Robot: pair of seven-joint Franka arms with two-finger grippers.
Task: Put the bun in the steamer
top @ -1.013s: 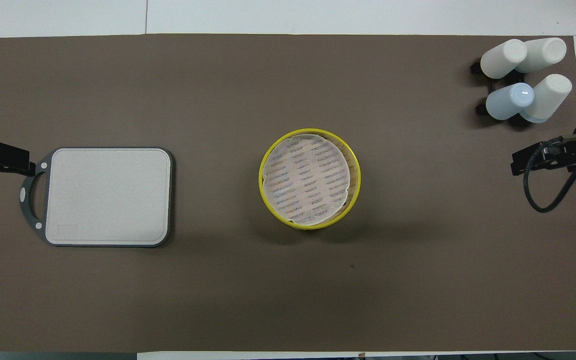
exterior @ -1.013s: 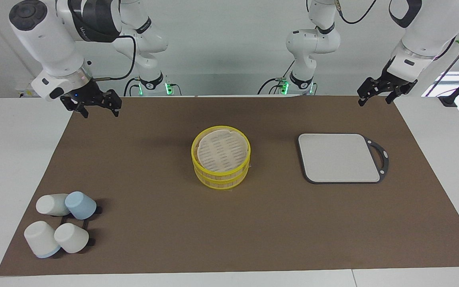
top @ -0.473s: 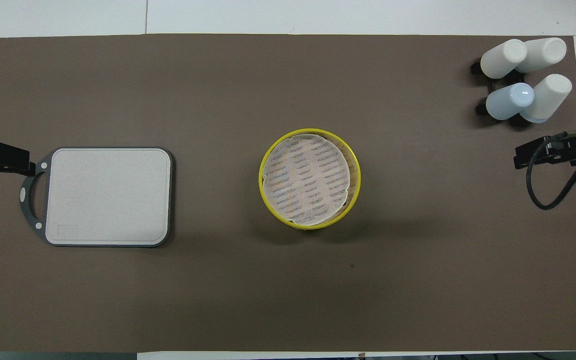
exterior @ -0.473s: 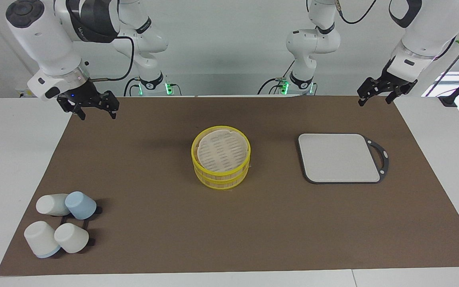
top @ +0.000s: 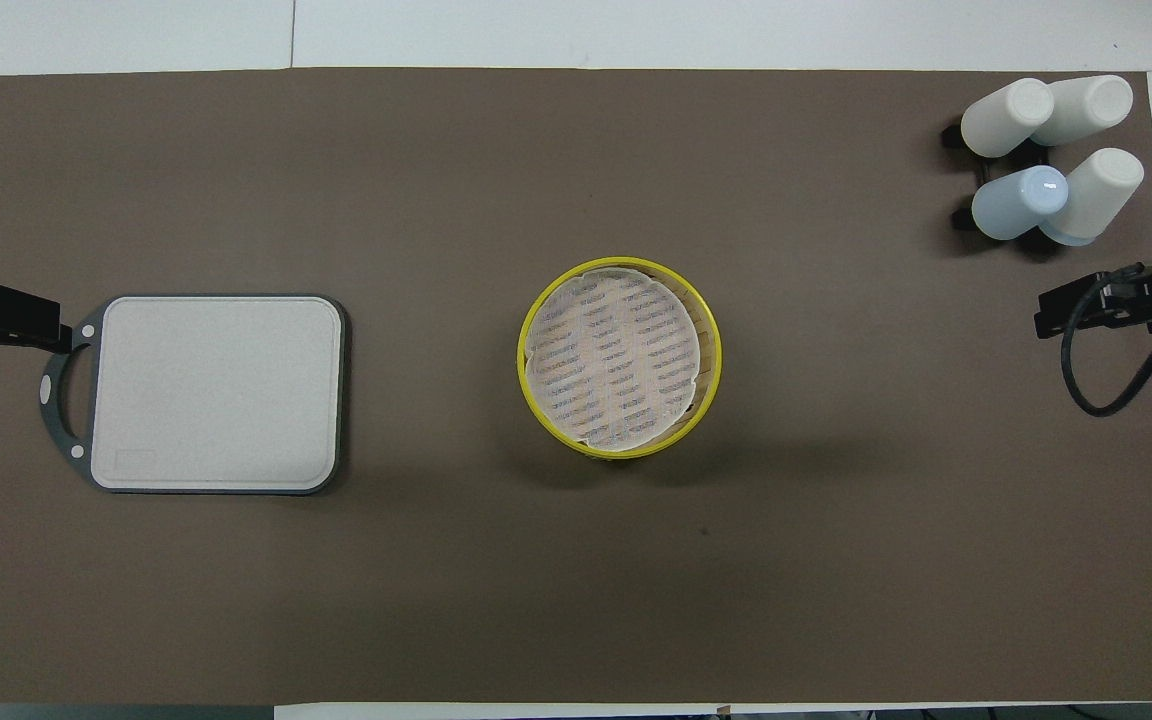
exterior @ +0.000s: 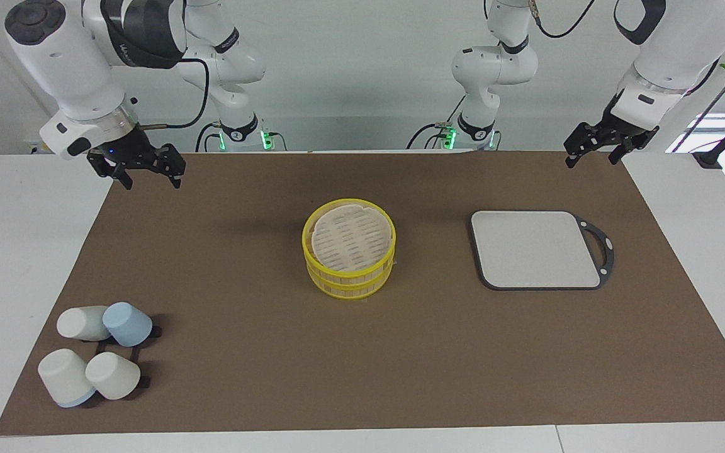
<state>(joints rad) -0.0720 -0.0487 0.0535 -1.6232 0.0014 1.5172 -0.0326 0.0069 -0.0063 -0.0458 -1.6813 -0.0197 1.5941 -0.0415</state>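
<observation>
Looking down at my table, I see the steamer (exterior: 349,248) sitting in the middle of the brown mat (exterior: 262,352). It is round, with two yellow rings stacked up, and a pale paper liner lies inside. I cannot see the bun anywhere in either view, so I cannot tell where it is.

My right gripper (exterior: 148,178) hangs in the air over the corner of the mat at the right arm's end, close to the robots. Its two fingers are spread apart and there is nothing between them. In the overhead view it shows as a dark piece (top: 1106,305) at the edge, with a black cable looping under it.

My left gripper (exterior: 592,157) hangs over the mat's corner at the left arm's end, also up in the air. Its fingers are apart too, and it has nothing in them. From above I see only its dark tip (top: 1,315) just beside the handle of the grey board.

The grey board (exterior: 535,248) lies flat on the mat, between the steamer and the left arm's end.

Four cups (exterior: 95,355) sit tipped on a small black rack, farther from the robots, at the right arm's end. One is blue and the rest are pale.
</observation>
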